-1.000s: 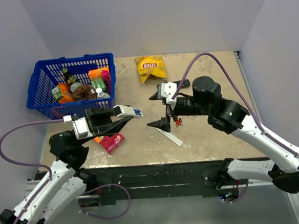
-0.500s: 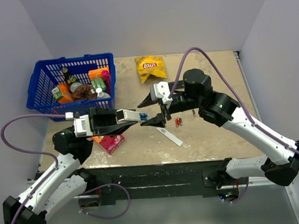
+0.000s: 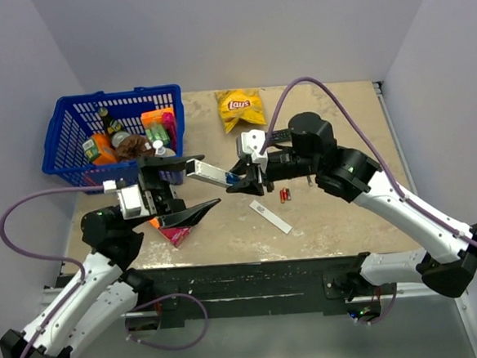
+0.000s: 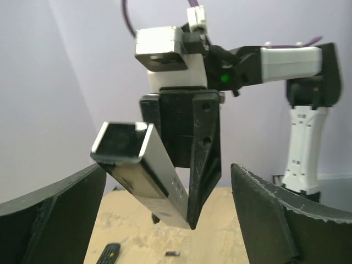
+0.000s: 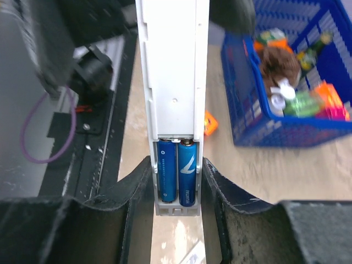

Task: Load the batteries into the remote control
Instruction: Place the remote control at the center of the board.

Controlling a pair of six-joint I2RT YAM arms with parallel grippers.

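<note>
Standing wide apart, the left fingers (image 3: 207, 204) hold nothing. A blue basket (image 3: 118, 94) sits behind them and a pink box (image 3: 176, 227) lies below. The white remote control (image 3: 212, 173) reaches in between them, up off the surface (image 3: 323, 222). The right fingers (image 5: 137, 190) pinch its other end, where two blue batteries (image 5: 177, 177) sit inside. Under the right fingers lie a white strip (image 3: 271, 217) and small red batteries (image 3: 285, 195).
</note>
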